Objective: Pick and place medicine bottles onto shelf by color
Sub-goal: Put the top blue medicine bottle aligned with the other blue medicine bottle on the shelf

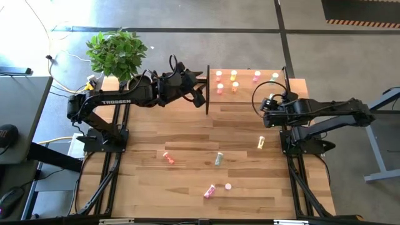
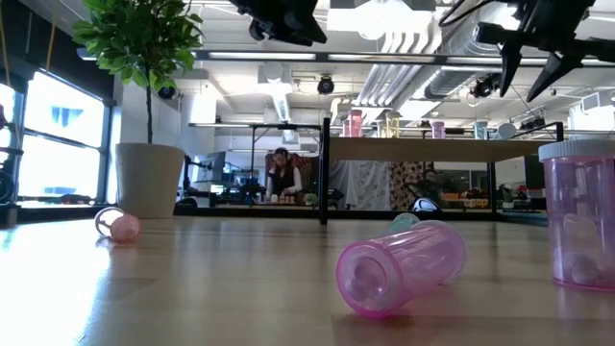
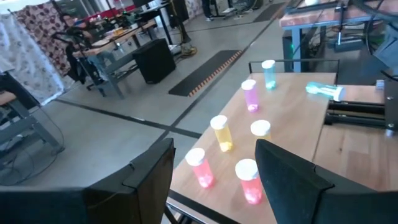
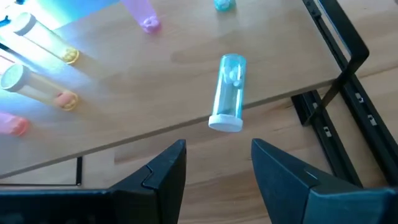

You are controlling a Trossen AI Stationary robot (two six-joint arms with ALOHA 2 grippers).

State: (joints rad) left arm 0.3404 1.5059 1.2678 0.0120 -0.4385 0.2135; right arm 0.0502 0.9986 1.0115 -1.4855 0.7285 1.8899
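The shelf stands at the table's far side with its black panel on the left. Several medicine bottles stand on it: orange-red, yellow, pink and pale green. One more pale green bottle lies on its side near the shelf's right near edge. My left gripper hovers open and empty just left of the panel, pointing across the shelf. My right gripper hangs open and empty above the lying bottle, tipped downward.
Loose bottles lie on the tabletop: orange-red, pale green, yellow and pink near the front edge, with an upright white-capped pink bottle beside the pink one. A potted plant stands at the far left corner.
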